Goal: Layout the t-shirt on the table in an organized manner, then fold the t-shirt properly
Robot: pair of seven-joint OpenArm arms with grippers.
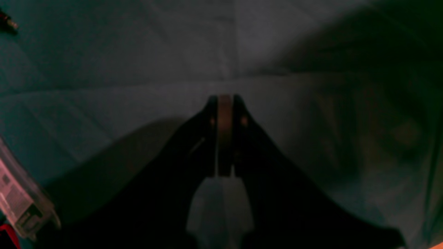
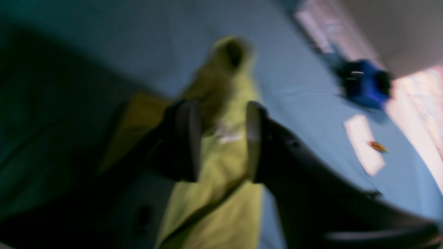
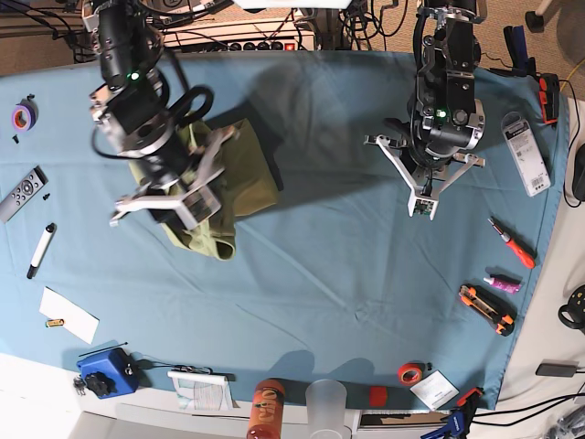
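Lying bunched on the tabletop (image 3: 347,265), the t-shirt (image 3: 239,174) sits beneath the spread right pincer (image 2: 221,141); the left pincer (image 1: 225,103), pressed together, hovers over bare cloth well apart.

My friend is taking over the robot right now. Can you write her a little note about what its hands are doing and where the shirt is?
Left gripper: shut, holding nothing, hanging over bare table.
Right gripper: jaws apart, high above the t-shirt; the blurry view doesn't show a firm pinch.
T-shirt: bunched in a heap on the right side of the table, under the right arm.
Done: nothing laid out yet.
Left: spread the shirt flat, then fold it.
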